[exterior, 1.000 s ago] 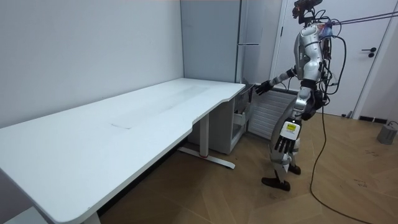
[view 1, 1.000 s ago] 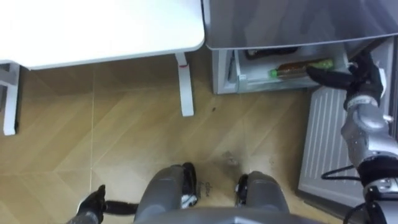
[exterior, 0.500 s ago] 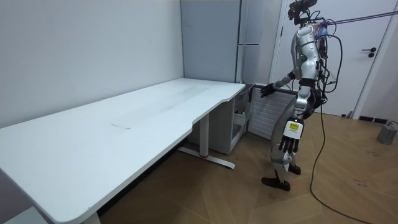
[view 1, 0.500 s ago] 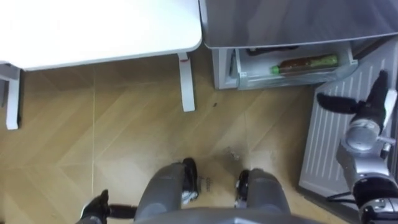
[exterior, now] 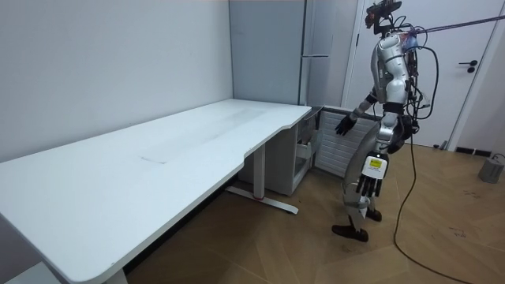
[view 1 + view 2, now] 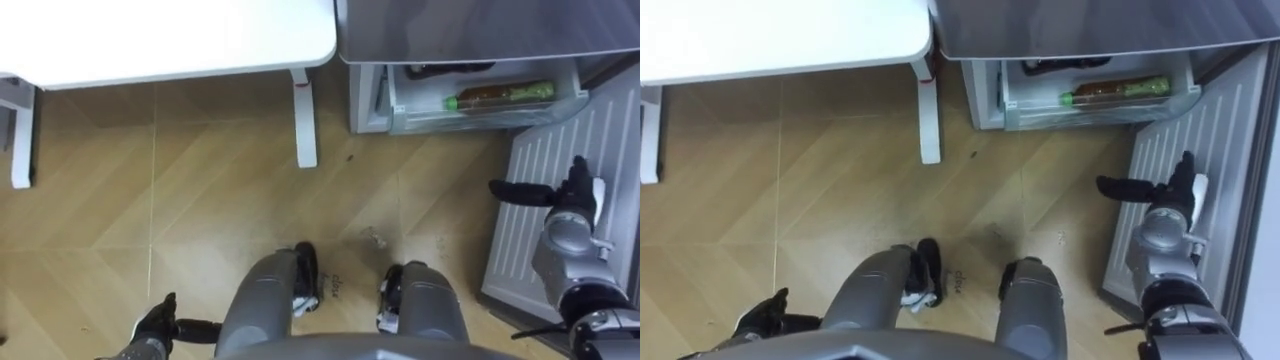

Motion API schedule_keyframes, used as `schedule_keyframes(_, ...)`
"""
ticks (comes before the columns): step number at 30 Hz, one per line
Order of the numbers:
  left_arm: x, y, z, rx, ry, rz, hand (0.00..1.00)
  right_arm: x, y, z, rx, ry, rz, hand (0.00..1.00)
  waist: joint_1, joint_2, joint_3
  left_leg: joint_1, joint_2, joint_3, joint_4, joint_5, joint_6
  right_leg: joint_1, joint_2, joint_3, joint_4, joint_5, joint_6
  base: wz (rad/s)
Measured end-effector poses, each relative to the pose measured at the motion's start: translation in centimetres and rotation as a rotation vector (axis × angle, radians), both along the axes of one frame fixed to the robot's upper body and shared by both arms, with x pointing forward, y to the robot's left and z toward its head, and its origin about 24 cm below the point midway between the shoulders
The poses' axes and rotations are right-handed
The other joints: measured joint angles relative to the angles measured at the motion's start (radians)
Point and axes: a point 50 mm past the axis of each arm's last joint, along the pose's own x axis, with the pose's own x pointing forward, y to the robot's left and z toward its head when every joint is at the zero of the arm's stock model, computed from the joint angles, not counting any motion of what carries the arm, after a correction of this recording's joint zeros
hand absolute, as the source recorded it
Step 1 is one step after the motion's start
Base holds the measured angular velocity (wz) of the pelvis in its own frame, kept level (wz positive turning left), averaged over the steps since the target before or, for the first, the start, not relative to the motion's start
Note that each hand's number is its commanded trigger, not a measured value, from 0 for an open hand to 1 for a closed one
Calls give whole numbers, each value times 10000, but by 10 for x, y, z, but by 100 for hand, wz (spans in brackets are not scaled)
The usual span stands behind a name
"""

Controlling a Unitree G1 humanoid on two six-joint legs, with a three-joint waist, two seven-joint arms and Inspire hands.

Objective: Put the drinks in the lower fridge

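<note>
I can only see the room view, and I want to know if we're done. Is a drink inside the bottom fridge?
Observer: Yes. A bottle with a green cap lies on its side in the open lower fridge.
Operator: Is the robot's hand on it?
Observer: No. The right hand is open and apart from the bottle, in front of the open door.
</note>
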Motion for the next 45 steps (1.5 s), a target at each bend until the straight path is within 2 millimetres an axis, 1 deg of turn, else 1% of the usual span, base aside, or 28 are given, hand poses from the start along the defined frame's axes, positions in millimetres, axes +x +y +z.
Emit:
schedule_keyframes(2, 1, 0, 0, -1, 6, -63, 0, 6, -1, 4, 413, -306, -156, 0, 77, 5, 5, -267, 22, -19, 189, -6, -10, -269, 2, 11, 223, -47, -42, 2)
schedule_keyframes(5, 2, 1, 0, 27, 43, -62, 0, 15, -7, 10, 1430, -777, -857, 0, 179, -10, 21, -764, 16, -88, 775, -144, -50, -745, -111, 4, 893, -319, -107, 10)
schedule_keyframes(6, 0, 2, 0, 52, 102, -47, 0, 18, -9, 12, 1905, -1024, -1036, 0, 210, -50, 44, -899, 15, -86, 998, -228, -52, -903, -168, 18, 1187, -453, -128, 7)
schedule_keyframes(7, -2, 3, 0, 72, 172, -60, 0, 19, -9, 13, 2175, -1170, -1140, 0, 210, -56, 40, -976, 20, -94, 1109, -258, -57, -974, -177, 18, 1295, -508, -136, 7)
schedule_keyframes(9, -4, 7, 1, 172, 367, -191, 0, 27, -8, 18, 3390, -1966, -1568, 0, 197, -69, 49, -1356, 27, -224, 1550, -355, -105, -1291, -230, -55, 1751, -661, -228, 10)
schedule_keyframes(10, -4, 7, 1, 191, 370, -194, 0, 29, -8, 20, 3723, -2188, -1693, 0, 198, -76, 50, -1477, 25, -251, 1671, -371, -114, -1393, -245, -64, 1873, -704, -239, 13)
schedule_keyframes(12, -2, 6, 2, 154, 374, -228, 0, 37, -8, 25, 4920, -2887, -2175, 0, 206, -111, 61, -1860, 29, -285, 2118, -468, -120, -1761, -316, -54, 2377, -876, -289, 7)
schedule_keyframes(13, -2, 6, 2, 147, 390, -230, 0, 39, -7, 26, 5196, -3056, -2274, 0, 208, -113, 61, -1976, 46, -303, 2262, -519, -126, -1860, -308, -44, 2510, -932, -300, 0)
schedule_keyframes(15, -1, 6, 2, 127, 413, -245, 0, 46, -6, 30, 6286, -3702, -2750, 0, 275, -158, 65, -2407, 95, -329, 2938, -748, -149, -2277, -329, 25, 3168, -1177, -348, 0)
schedule_keyframes(16, -1, 6, 2, 112, 433, -249, 0, 47, -6, 30, 6490, -3843, -2840, 0, 296, -168, 59, -2512, 95, -337, 3099, -796, -147, -2366, -357, 29, 3339, -1251, -361, 0)
schedule_keyframes(17, 0, 6, 2, 116, 440, -263, 0, 49, -5, 32, 6847, -4116, -3013, 0, 320, -218, 52, -2761, 89, -346, 3410, -887, -152, -2606, -410, 64, 3680, -1387, -375, 5)
schedule_keyframes(18, 1, 7, 3, 142, 406, -269, 0, 53, -5, 36, 7261, -4461, -3175, 0, 368, -340, 66, -3051, 79, -329, 3687, -932, -156, -2936, -464, 133, 4035, -1491, -398, 3)
schedule_keyframes(20, 1, 8, 3, 158, 444, -264, 0, 59, -4, 41, 7794, -4960, -3303, 0, 409, -483, 74, -3476, 53, -354, 4131, -1011, -166, -3361, -546, 177, 4547, -1646, -443, 7)
schedule_keyframes(22, -1, 6, 3, 90, 577, -266, 0, 67, -2, 49, 8328, -5531, -3202, 0, 435, -556, 62, -3876, 46, -512, 4695, -1190, -251, -3650, -597, 146, 5055, -1861, -484, 13)
schedule_keyframes(23, -1, 6, 3, 83, 576, -274, 0, 70, -2, 52, 8418, -5665, -3094, 0, 429, -559, 64, -3968, 30, -568, 4812, -1209, -259, -3687, -628, 102, 5166, -1914, -479, 16)
schedule_keyframes(24, 1, 6, 3, 75, 527, -289, 0, 76, -2, 58, 8591, -5958, -2914, 0, 432, -610, 46, -4130, -9, -610, 4992, -1238, -253, -3813, -715, 58, 5375, -2021, -469, 17)
schedule_keyframes(25, 2, 5, 3, 56, 465, -310, 0, 82, -3, 66, 8708, -6278, -2728, 0, 459, -624, 49, -4279, -12, -646, 5153, -1250, -238, -3900, -740, -10, 5537, -2078, -470, 15)
schedule_keyframes(26, 3, 5, 4, 51, 434, -317, 0, 85, -3, 70, 8740, -6390, -2632, 0, 481, -630, 49, -4339, -13, -672, 5217, -1252, -237, -3939, -749, -36, 5590, -2107, -501, 10)
schedule_keyframes(29, 3, 4, 4, 15, 478, -324, 0, 86, -4, 71, 8837, -6461, -2735, 0, 576, -744, 57, -4531, -29, -725, 5429, -1257, -231, -4076, -810, -46, 5811, -2151, -495, 6)
schedule_keyframes(30, 3, 4, 4, 11, 504, -320, 0, 86, -5, 73, 8906, -6536, -2796, 0, 593, -820, 51, -4617, -73, -718, 5487, -1257, -231, -4175, -886, -31, 5920, -2191, -546, 7)
schedule_keyframes(31, 4, 5, 4, 23, 471, -321, 0, 86, -6, 73, 8942, -6574, -2841, 0, 591, -910, 56, -4669, -155, -718, 5499, -1246, -246, -4235, -1031, -35, 6011, -2231, -565, 11)
schedule_keyframes(34, 5, 6, 5, 1, 454, -356, 0, 86, -6, 73, 8996, -6532, -3066, 0, 682, -1046, 51, -4686, -187, -736, 5512, -1226, -277, -4238, -1066, -63, 6074, -2253, -592, 7)
schedule_keyframes(37, 2, 7, 5, -45, 466, -324, 0, 87, -7, 75, 9124, -6572, -3250, 0, 714, -1060, 52, -4766, -182, -819, 5570, -1217, -291, -4239, -1063, -147, 6081, -2256, -594, 2)
schedule_keyframes(39, 1, 9, 6, -9, 449, -254, 0, 88, -9, 76, 9064, -6574, -3363, 0, 780, -1062, 53, -4838, -225, -867, 5576, -1209, -303, -4250, -1079, -232, 6093, -2271, -622, 7)
schedule_keyframes(42, 1, 13, 7, 56, 307, 10, 0, 86, -18, 81, 8917, -6785, -3761, 0, 976, -1061, 53, -4944, -360, -965, 5565, -1169, -329, -4261, -1239, -377, 6122, -2320, -648, 15)
schedule_keyframes(44, -1, 15, 7, 127, 317, 25, 0, 88, -21, 85, 8816, -6870, -3925, 0, 1108, -1070, 59, -4989, -394, -990, 5566, -1158, -315, -4265, -1274, -413, 6127, -2356, -608, 13)
schedule_keyframes(45, -3, 17, 8, 177, 344, 29, 0, 90, -21, 88, 8754, -6921, -4013, 0, 1217, -1091, 71, -4997, -405, -992, 5566, -1159, -314, -4264, -1331, -443, 6128, -2371, -632, 12)
